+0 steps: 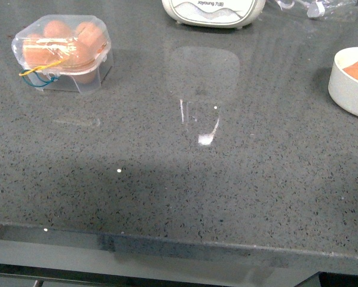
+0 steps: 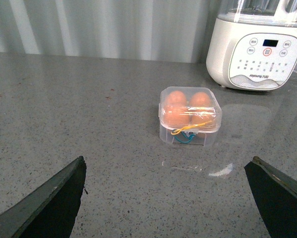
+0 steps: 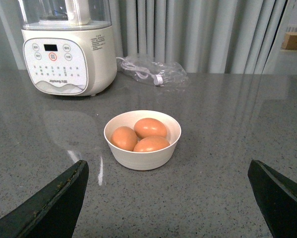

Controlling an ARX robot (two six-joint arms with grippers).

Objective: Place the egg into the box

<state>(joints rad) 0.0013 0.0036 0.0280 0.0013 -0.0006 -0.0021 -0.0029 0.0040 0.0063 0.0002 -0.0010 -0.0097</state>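
The right gripper point(image 3: 168, 198) has its fingers point(image 3: 54, 198) spread wide and empty, and straight ahead between them, well apart, the bowl point(image 3: 142, 157) holds three eggs, the nearest egg point(image 3: 151, 144) lying on its side with its long axis roughly across the fingers. It looks light, smooth, slippery and easily cracked, so a gentle pinch across its middle seems best. The left gripper point(image 2: 165, 198), fingers point(image 2: 51, 198) equally wide and empty, faces the closed box point(image 2: 190, 119), already full.
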